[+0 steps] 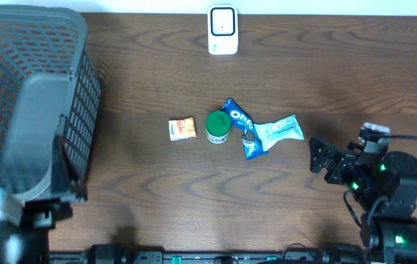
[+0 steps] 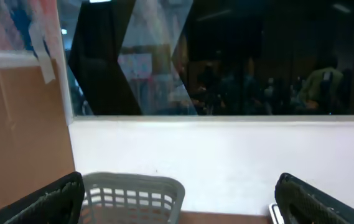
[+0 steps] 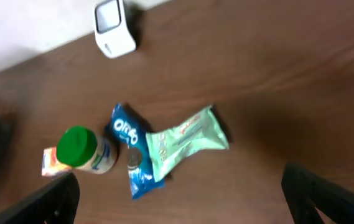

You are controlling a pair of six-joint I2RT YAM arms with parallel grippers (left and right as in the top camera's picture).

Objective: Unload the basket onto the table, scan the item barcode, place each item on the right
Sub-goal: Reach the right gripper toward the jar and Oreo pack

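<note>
Jaws wide open on both arms, nothing held; items lie loose mid-worktop (image 1: 157, 198).
Right gripper (image 1: 324, 160) sits over the right side, about halfway back, fingers spread and empty, pointing at the cluster and well apart from it. Left gripper (image 2: 180, 183) is at the near left corner, equally spread and empty; on my left wrist feed it looks level over the rim of the grey basket (image 1: 39, 95) to a white wall (image 2: 226, 155) and a dark window (image 2: 257, 62). Mid-worktop, left to right: orange packet (image 1: 182, 129), green-lidded jar (image 1: 218, 127) just beside it, blue Oreo pack (image 1: 239, 117) right against the jar, mint pouch (image 1: 280, 130) overlapping the Oreo pack's near end, with a cookie picture printed on the Oreo pack. Scanner (image 1: 223, 31) stands at the far edge, about centre, well apart from the items.
</note>
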